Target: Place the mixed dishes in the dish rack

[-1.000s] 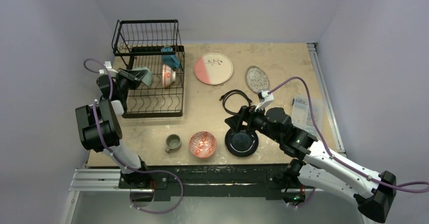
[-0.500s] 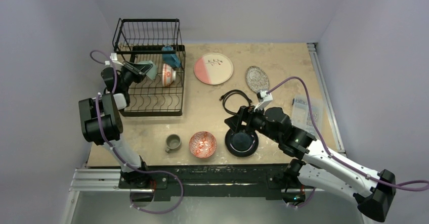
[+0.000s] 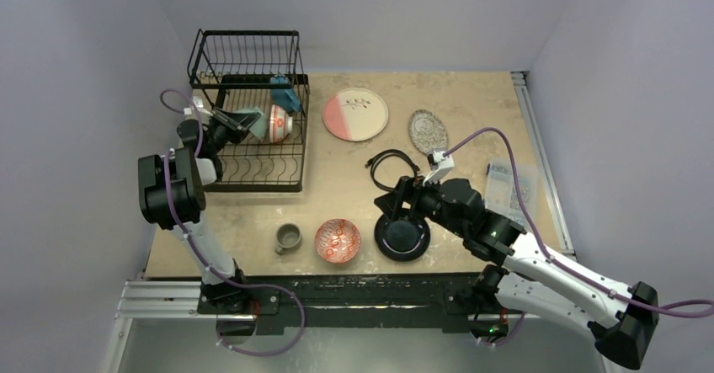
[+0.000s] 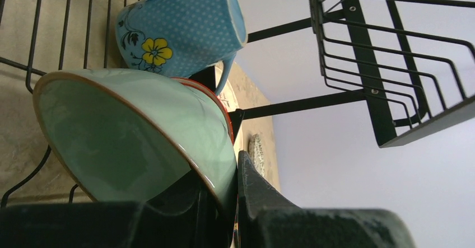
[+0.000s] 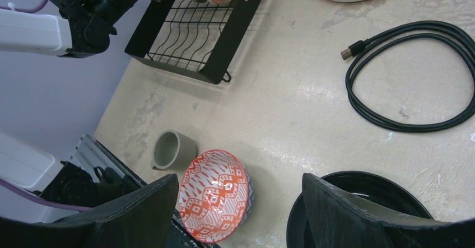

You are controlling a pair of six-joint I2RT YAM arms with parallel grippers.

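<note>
The left hand (image 4: 224, 199) pinches the glossy mint-green ceramic bowl (image 4: 129, 130) by its rim, likely slippery and brittle, over the black wire dish rack (image 3: 253, 189). The right hand (image 5: 241, 199) hangs spread.

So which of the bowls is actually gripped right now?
The mint-green bowl, rim pinched in the left gripper over the dish rack; the orange-banded bowl rests in the rack, the red-patterned bowl on the table.

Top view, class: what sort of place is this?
Probably a robot lab bench, not a kitchen: plain walls boxing the table, left arm and right arm bolted on, a dish rack.
</note>
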